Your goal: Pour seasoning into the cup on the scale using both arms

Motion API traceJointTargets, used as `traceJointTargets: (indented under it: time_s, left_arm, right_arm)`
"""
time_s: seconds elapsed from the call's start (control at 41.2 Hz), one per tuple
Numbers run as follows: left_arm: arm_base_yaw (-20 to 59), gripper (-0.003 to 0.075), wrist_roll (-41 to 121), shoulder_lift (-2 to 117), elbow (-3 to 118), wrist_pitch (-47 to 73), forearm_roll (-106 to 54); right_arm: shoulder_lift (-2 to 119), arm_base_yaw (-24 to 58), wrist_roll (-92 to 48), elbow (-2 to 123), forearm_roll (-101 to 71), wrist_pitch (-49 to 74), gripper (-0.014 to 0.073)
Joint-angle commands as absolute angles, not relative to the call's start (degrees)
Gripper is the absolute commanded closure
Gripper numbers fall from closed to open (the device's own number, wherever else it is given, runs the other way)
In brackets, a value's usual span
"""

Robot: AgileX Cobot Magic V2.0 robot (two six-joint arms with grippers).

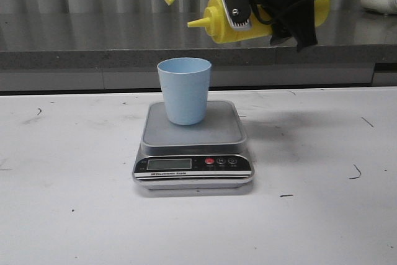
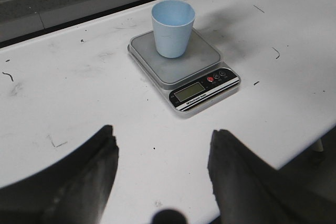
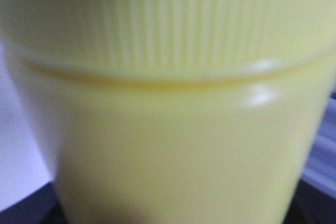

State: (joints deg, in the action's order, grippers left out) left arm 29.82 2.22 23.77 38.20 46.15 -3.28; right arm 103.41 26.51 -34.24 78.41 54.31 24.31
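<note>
The right gripper (image 1: pixel 248 13) clamps the bottle (image 1: pixel 220 23) sideways above the cup (image 1: pixel 184 90), which stands on the scale (image 1: pixel 193 147). The left gripper (image 2: pixel 163 161), jaws apart, hovers near the scale, whose panel print is unreadable.

Right gripper (image 1: pixel 248 13) hides the seasoning bottle's (image 1: pixel 220 20) middle; its body fills the right wrist view, blurred

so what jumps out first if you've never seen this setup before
The yellow seasoning bottle stands out most: the right gripper holds it on its side in the air, nozzle pointing left, above and behind the pale blue cup. The cup stands upright on the silver scale at mid-table. The left gripper hangs open and empty nearer the table's front edge.
</note>
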Motion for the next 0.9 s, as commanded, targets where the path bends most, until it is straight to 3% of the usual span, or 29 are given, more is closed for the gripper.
traceJointTargets:
  time_s: [0.0, 0.582, 0.874]
  left_arm:
    - [30.23, 0.0332, 2.14, 24.11, 39.59, 41.83, -3.86]
    - [30.23, 0.0332, 2.14, 24.11, 39.59, 41.83, -3.86]
    - [30.23, 0.0332, 2.14, 24.11, 39.59, 41.83, -3.86]
  right_arm:
    - [100.63, 26.66, -34.07, 80.82, 58.08, 23.36, 0.0182]
    - [100.64, 26.66, -33.69, 80.82, 58.56, 24.04, 0.0182]
    - [99.28, 26.66, -20.29, 80.82, 58.5, 27.09, 0.0182]
